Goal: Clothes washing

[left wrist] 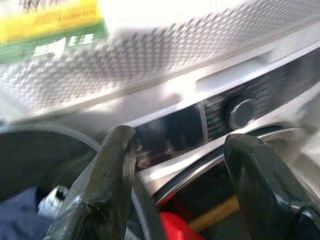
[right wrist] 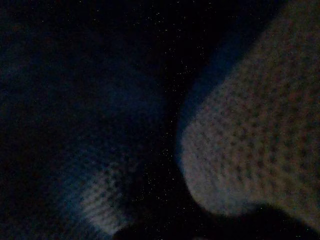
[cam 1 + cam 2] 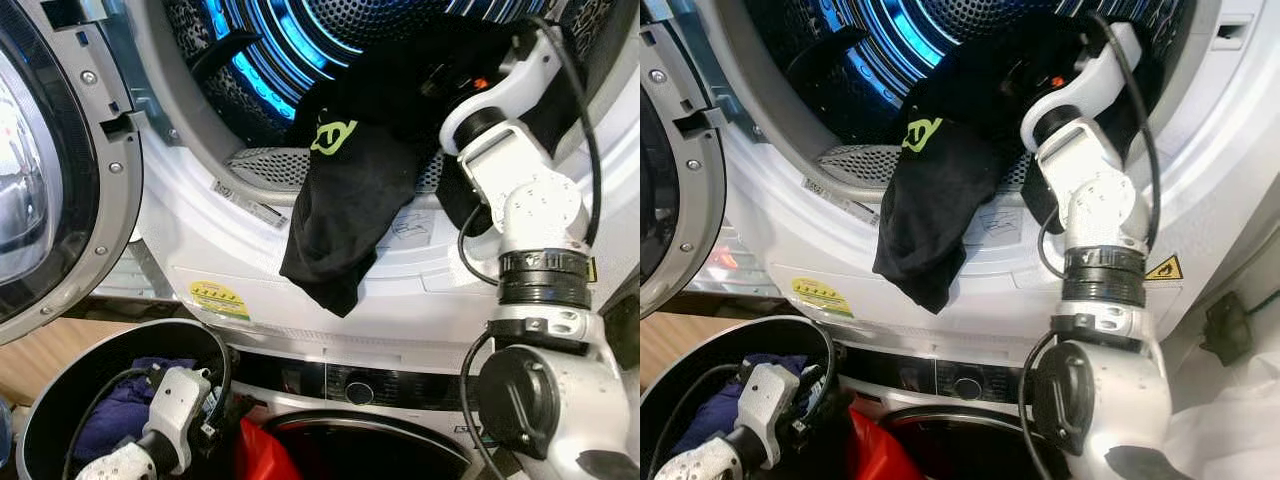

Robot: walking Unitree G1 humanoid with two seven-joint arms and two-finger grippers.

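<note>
A black cloth garment with a yellow-green logo [image 3: 345, 200] hangs half over the lip of the upper machine's blue-lit perforated steel drum [image 3: 290, 50], likely because the right arm reaching into the drum is pushing it in. The right end effector is buried behind the fabric; whether it is parted or clamped cannot be told. The left end effector [image 1: 175, 185], fingers apart and empty, waits low beside the dark round laundry basket [image 3: 60, 385].

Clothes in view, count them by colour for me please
Black: 1, garment with a green logo hanging over the drum's rim
Blue-purple: 1, clothing in the basket
Red: 1, item by the lower door
White-grey: 1, patterned piece in the basket
Total: 4
</note>
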